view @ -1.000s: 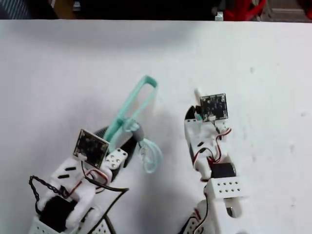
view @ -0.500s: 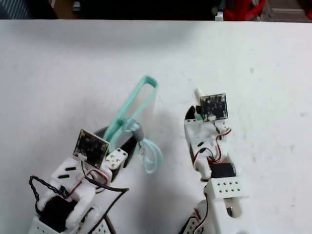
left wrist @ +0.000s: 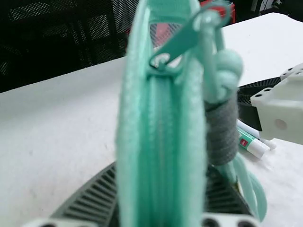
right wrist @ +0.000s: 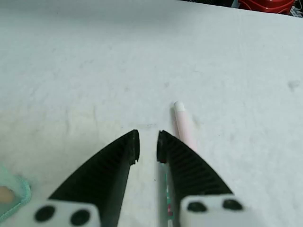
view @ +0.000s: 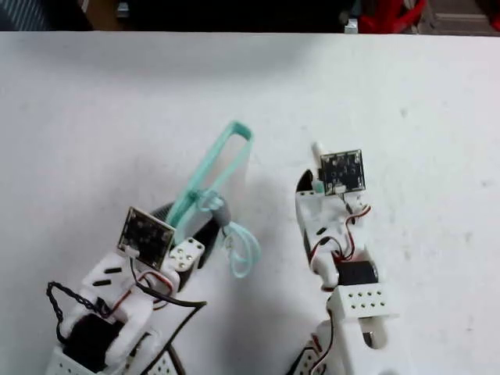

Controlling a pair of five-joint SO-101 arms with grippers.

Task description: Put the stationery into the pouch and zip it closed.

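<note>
Now, pouch [view: 212,173]: mint green, standing on its long edge on the table [view: 117,101], zip edge upward, angled away from the left arm.
Left gripper [view: 193,225]: clamped on the near end of the pouch; in the left wrist view the pouch [left wrist: 156,142] rises between its two ribbed fingers [left wrist: 92,201].
Zip pull [left wrist: 189,35]: on the upturned edge, close to the left gripper; whether the zip is fully closed cannot be told.
Cord [view: 244,250]: mint loop with a grey wrap [left wrist: 221,132], hanging from the pull and lying on the table beside the left arm.
Pen [right wrist: 185,127]: pale pink, flat on the table, outside the pouch and well apart from it; its tip pokes out past the right gripper in the high view [view: 316,148].
Right gripper [right wrist: 147,144]: low over the table, fingers a narrow gap apart and holding nothing; the pen lies just beside and partly under one finger [right wrist: 187,165], not between the two.
</note>
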